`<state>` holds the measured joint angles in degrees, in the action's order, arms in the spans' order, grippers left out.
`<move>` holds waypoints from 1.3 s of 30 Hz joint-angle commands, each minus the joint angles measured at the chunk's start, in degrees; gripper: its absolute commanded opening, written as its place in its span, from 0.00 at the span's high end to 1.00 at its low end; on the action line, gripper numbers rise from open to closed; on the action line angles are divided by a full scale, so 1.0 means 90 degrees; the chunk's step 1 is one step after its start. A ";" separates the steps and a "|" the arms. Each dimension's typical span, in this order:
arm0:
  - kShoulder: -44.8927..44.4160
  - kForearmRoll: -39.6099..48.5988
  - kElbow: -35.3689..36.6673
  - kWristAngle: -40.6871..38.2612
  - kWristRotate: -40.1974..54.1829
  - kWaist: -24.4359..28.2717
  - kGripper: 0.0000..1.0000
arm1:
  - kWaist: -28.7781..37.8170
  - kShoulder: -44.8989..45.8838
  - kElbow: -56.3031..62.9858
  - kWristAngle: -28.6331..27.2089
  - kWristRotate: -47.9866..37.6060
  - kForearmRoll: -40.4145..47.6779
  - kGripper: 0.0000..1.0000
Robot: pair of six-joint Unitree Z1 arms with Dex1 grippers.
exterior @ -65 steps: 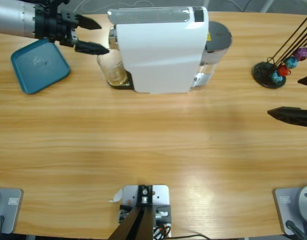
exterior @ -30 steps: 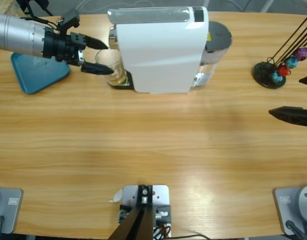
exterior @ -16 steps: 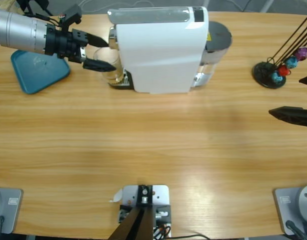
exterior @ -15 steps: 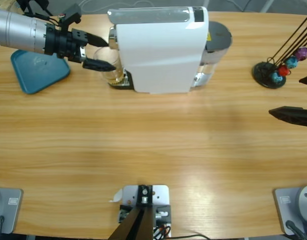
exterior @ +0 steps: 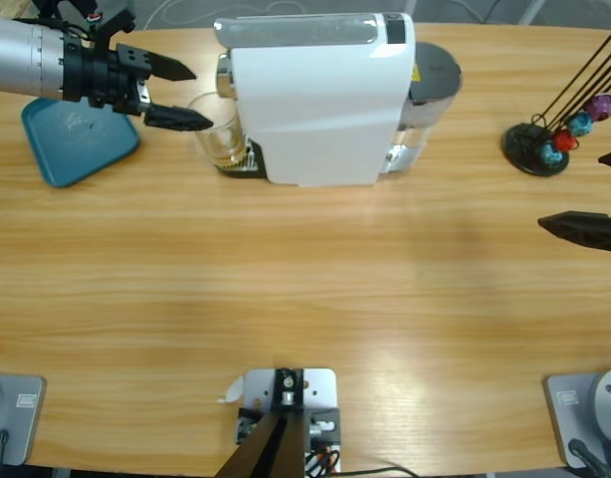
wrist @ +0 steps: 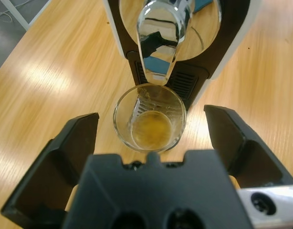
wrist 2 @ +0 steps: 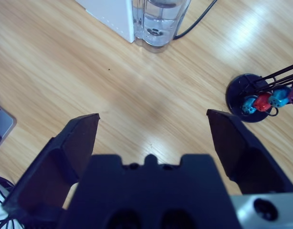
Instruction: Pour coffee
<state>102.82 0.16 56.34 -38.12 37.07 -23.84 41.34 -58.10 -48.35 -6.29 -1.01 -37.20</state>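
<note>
I see the wooden desk (exterior: 286, 289) filling the high view, mostly bare in its near half. On the far side, middle, sits the white coffee machine (exterior: 320, 100), lying long left to right, with a clear water tank (exterior: 430, 90) on its right end. The chrome spout (wrist: 161, 38) hangs over the black drip tray (exterior: 241, 164) at the machine's left end.

The left arm (exterior: 27, 65) comes in from the far left corner. My left end effector (exterior: 181, 95) is spread wide, jaws either side of the glass but just left of it, not touching. Under that arm, a teal tray (exterior: 72, 139) lies flat on the desk.

The right end effector (exterior: 609, 194) shows only at the right edge, jaws spread wide too, nothing between them, above bare desk near the capsule stand (exterior: 534, 149). The stand has a black round base with thin black rods and small coloured capsules (wrist 2: 270, 101) in blue, red and purple.

The clear glass (wrist: 150, 118) stands upright on the drip tray, right below the spout. The coffee (wrist: 151, 129) is a shallow amber layer in the bottom of the glass.
</note>
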 commanded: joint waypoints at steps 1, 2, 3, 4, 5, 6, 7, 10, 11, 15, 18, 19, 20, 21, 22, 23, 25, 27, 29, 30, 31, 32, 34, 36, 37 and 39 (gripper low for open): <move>0.0603 -0.0186 -0.0117 0.0021 -0.0047 0.0053 0.04 | 0.0084 0.0080 0.0193 0.0064 0.0083 0.0002 0.00; 0.0652 -0.0198 -0.0117 -0.0020 -0.0047 0.0051 0.04 | 0.0084 0.0061 0.0187 0.0064 0.0083 0.0002 0.00; 0.0693 -0.0208 -0.0117 -0.0056 -0.0047 0.0045 0.04 | 0.0084 0.0041 0.0179 0.0064 0.0083 0.0002 0.00; 0.0716 -0.0221 -0.0117 -0.0069 -0.0047 0.0039 0.04 | 0.0084 0.0006 0.0169 0.0064 0.0083 -0.0008 0.00; 0.0734 -0.0231 -0.0117 -0.0081 -0.0047 0.0031 0.04 | 0.0084 -0.0025 0.0160 0.0064 0.0083 -0.0010 0.00; 0.0744 -0.0239 -0.0117 -0.0081 -0.0047 0.0035 0.04 | 0.0084 -0.0043 0.0150 0.0066 0.0081 -0.0014 0.00; 0.0744 -0.0255 -0.0113 -0.0081 -0.0047 0.0037 0.04 | 0.0084 -0.0048 0.0148 0.0068 0.0083 -0.0017 0.00; 0.0769 -0.0272 -0.0039 -0.0081 -0.0047 0.0020 0.04 | 0.0084 -0.0048 0.0148 0.0074 0.0083 -0.0017 0.00; 0.0796 -0.0272 -0.0012 -0.0081 -0.0047 0.0012 0.04 | 0.0084 -0.0048 0.0148 0.0074 0.0083 -0.0017 0.00; 0.0870 -0.0272 0.0066 -0.0081 -0.0054 -0.0057 0.04 | 0.0084 -0.0097 0.0138 0.0056 0.0077 -0.0027 0.00; 0.0859 -0.0272 0.0096 -0.0073 -0.0056 -0.0070 0.04 | 0.0084 -0.0105 0.0132 0.0060 0.0079 -0.0027 0.00; 0.0874 -0.0272 0.0098 -0.0071 -0.0056 -0.0080 0.04 | 0.0084 -0.0119 0.0128 0.0058 0.0077 -0.0027 0.00; 0.0894 -0.0272 0.0098 -0.0071 -0.0056 -0.0098 0.04 | 0.0084 -0.0134 0.0123 0.0062 0.0077 -0.0033 0.00; 0.0915 -0.0272 0.0104 -0.0071 -0.0056 -0.0117 0.04 | 0.0084 -0.0136 0.0119 0.0062 0.0077 -0.0037 0.00; 0.0949 -0.0272 0.0107 -0.0071 -0.0056 -0.0141 0.04 | 0.0084 -0.0129 0.0119 0.0064 0.0075 -0.0037 0.00; 0.0988 -0.0274 0.0107 -0.0075 -0.0056 -0.0162 0.04 | 0.0084 -0.0127 0.0121 0.0062 0.0075 -0.0037 0.00; 0.1031 -0.0282 0.0135 -0.0073 -0.0056 -0.0209 0.04 | 0.0084 -0.0121 0.0119 0.0062 0.0075 -0.0037 0.00; 0.1050 -0.0282 0.0170 -0.0065 -0.0056 -0.0213 0.04 | 0.0084 -0.0123 0.0123 0.0064 0.0077 -0.0037 0.00; 0.1070 -0.0282 0.0190 -0.0024 -0.0056 -0.0219 0.04 | 0.0084 -0.0144 0.0119 0.0064 0.0077 -0.0037 0.00; 0.1083 -0.0282 0.0195 0.0005 -0.0056 -0.0230 0.04 | 0.0084 -0.0162 0.0115 0.0064 0.0073 -0.0037 0.00; 0.1095 -0.0282 0.0195 0.0024 -0.0056 -0.0250 0.04 | 0.0084 -0.0172 0.0109 0.0062 0.0073 -0.0037 0.00; 0.1113 -0.0284 0.0203 0.0024 -0.0056 -0.0264 0.04 | 0.0084 -0.0183 0.0107 0.0060 0.0073 -0.0037 0.00; 0.1148 -0.0378 0.0197 -0.0026 -0.0056 -0.0281 0.04 | 0.0084 -0.0203 0.0099 0.0062 0.0073 -0.0037 0.00; 0.1173 -0.0450 0.0156 -0.0142 -0.0029 -0.0283 0.04 | 0.0084 -0.0213 0.0095 0.0058 0.0073 -0.0037 0.00; 0.1185 -0.0483 0.0147 -0.0142 -0.0027 -0.0305 0.04 | 0.0084 -0.0205 0.0097 0.0058 0.0073 -0.0037 0.00; 0.1201 -0.0495 0.0164 -0.0136 -0.0047 -0.0318 0.04 | 0.0084 -0.0187 0.0099 0.0056 0.0073 -0.0037 0.00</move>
<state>109.87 -2.62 57.91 -38.20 37.07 -25.76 41.35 -58.29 -48.36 -6.29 -1.01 -37.20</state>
